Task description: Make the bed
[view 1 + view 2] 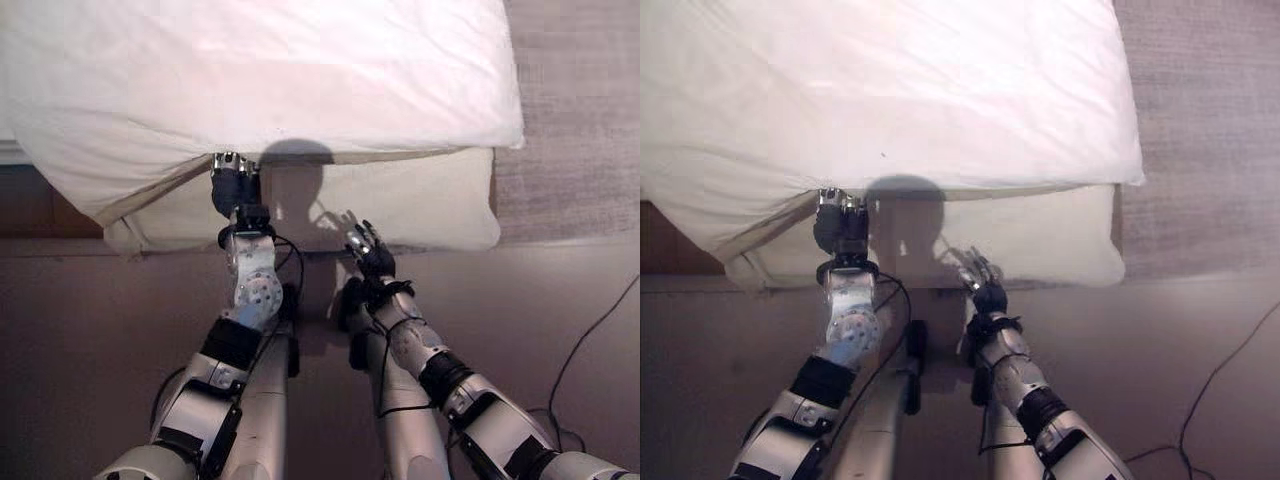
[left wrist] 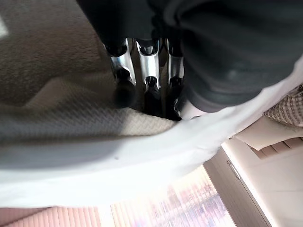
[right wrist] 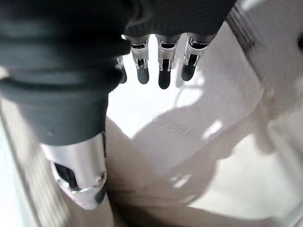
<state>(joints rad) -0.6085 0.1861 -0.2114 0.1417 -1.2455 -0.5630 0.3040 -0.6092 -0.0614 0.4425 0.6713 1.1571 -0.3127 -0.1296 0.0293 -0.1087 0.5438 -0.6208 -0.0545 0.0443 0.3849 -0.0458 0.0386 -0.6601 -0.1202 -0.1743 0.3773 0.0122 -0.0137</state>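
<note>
Two hands: both work at the foot edge of the bed, side by side, the left at the cover's hem and the right just off the mattress side.
Duvet: the white duvet [image 1: 260, 80] lies over the top of the bed, its near hem hanging a little past the mattress [image 1: 420, 205] and sagging lower toward the robot's left.
Left hand: the left hand [image 1: 236, 185] reaches up to the hem, fingertips tucked under the overhanging cloth; in its wrist view the fingers [image 2: 149, 71] curl against the white fabric, so it looks clenched on the duvet edge, probably to pull or straighten it.
Right hand: the right hand [image 1: 368, 250] hovers near the cream side of the mattress, fingers [image 3: 163, 71] straight and relaxed, holding nothing.
Why so: one hand grips while the other waits free, likely to take a second hold farther along the hem.
Floor: grey carpet [image 1: 575, 120] runs beside the bed on the robot's right.
Progress: judged from the uneven hem, the cover is spread but not yet squared.
</note>
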